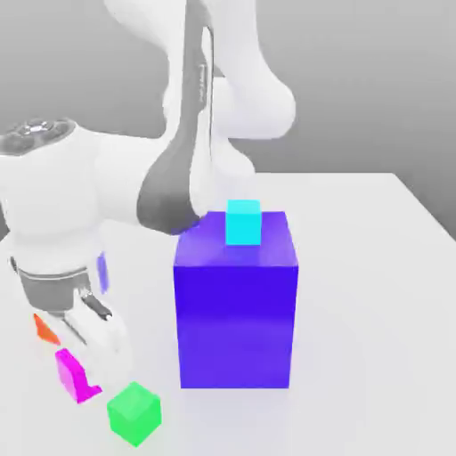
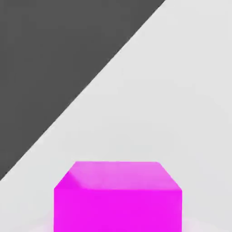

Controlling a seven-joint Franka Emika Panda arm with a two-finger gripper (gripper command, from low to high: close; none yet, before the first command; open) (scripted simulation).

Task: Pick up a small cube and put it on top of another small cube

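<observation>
White table: gripper right over pink cube, pick not done yet; stacking on green cube left.

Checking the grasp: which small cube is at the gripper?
The magenta cube, right under the gripper; the green cube sits apart on the table, the cyan cube atop the blue block.

arm bent low, gripper pointing down (fingers closed), white wrist above
</observation>
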